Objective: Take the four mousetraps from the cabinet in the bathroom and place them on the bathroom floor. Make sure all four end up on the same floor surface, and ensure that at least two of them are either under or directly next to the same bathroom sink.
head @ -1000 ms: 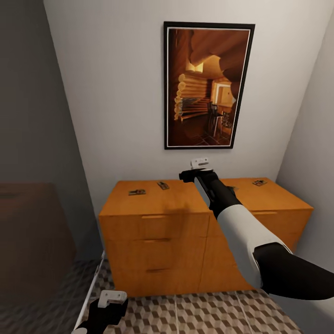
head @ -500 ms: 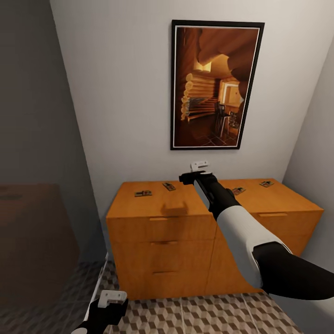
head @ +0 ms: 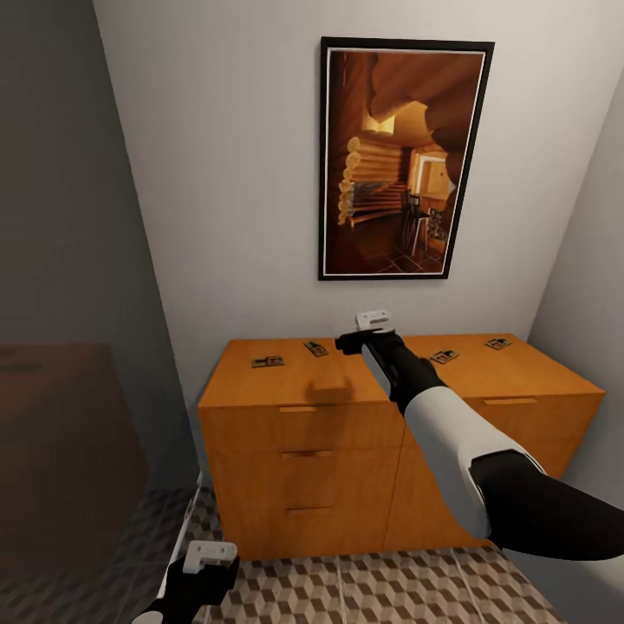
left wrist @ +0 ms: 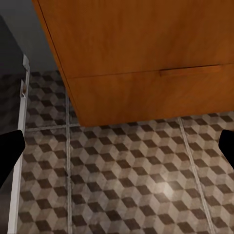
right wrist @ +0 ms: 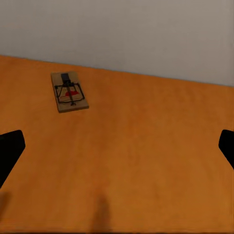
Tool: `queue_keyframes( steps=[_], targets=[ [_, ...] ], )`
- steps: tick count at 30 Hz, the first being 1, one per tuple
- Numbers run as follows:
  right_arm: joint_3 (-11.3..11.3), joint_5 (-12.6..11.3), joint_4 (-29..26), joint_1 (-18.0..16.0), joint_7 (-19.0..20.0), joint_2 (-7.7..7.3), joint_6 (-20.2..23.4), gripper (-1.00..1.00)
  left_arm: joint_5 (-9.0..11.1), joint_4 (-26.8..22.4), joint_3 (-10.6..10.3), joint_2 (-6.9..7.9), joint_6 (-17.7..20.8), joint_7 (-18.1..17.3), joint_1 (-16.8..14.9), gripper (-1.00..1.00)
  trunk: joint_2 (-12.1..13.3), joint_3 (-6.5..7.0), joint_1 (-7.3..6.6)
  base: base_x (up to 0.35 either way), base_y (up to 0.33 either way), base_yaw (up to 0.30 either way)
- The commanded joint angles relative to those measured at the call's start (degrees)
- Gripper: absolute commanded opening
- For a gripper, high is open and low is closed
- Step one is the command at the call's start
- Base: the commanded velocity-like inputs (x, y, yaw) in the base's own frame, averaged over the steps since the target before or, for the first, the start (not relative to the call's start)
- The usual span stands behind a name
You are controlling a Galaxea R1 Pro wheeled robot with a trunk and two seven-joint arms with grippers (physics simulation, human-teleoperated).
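The orange-brown cabinet [head: 303, 433] stands against the far wall on the cube-patterned bathroom floor [head: 390, 589]. Several mousetraps lie on its flat top: two on the left half [head: 267, 361] [head: 315, 348] and two on the right half [head: 445, 355] [head: 497, 343]. My right gripper [head: 357, 336] hovers open over the middle of the top. In the right wrist view one mousetrap [right wrist: 69, 91] lies ahead of the right gripper [right wrist: 117, 151], off to one side and untouched. My left gripper [head: 198, 568] hangs low and open over the floor tiles [left wrist: 126, 180], in front of the cabinet's lower drawer [left wrist: 146, 92].
A framed picture [head: 403, 156] hangs above the cabinet. A dim brown block [head: 61, 433] and a dark wall close off the left side. A white strip [head: 180, 524] runs along the floor at the cabinet's left corner. The right wall [head: 598, 303] stands close beside the cabinet.
The camera shifted a second ago, moving the whole view to the right. Since then my right gripper has sunk slightly toward the cabinet top. The mousetraps lie as before.
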Motion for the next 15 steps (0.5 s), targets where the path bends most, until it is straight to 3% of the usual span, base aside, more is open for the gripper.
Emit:
queue_keyframes(
  steps=[1, 8, 11, 15],
  targets=[
    [0.2, 0.1, 0.1, 0.0, -0.3, 0.0, 0.4, 1.0, 0.0, -0.1, 0.0, 0.0, 0.3, 0.0, 0.0, 1.0, 0.0, -0.07, 0.0, 0.0, 0.0, 0.0],
    [0.2, 0.1, 0.4, 0.0, -0.5, 0.0, 1.5, 1.0, 0.0, -0.3, 0.0, 0.0, 0.3, 0.0, 0.0, 1.0, 0.0, -0.07, 0.0, 0.0, 0.0, 0.0],
    [0.2, 0.1, -0.1, 0.0, -0.4, 0.0, 5.2, 1.0, 0.0, -0.3, 0.0, 0.0, 0.3, 0.0, 0.0, 1.0, 0.0, -0.07, 0.0, 0.0, 0.0, 0.0],
    [0.2, 0.1, -0.7, 0.0, -0.4, 0.0, 6.6, 1.0, 0.0, -0.3, -0.1, 0.0, 0.3, 0.0, 0.0, 1.0, 0.0, -0.07, 0.0, 0.0, 0.0, 0.0]
  ],
)
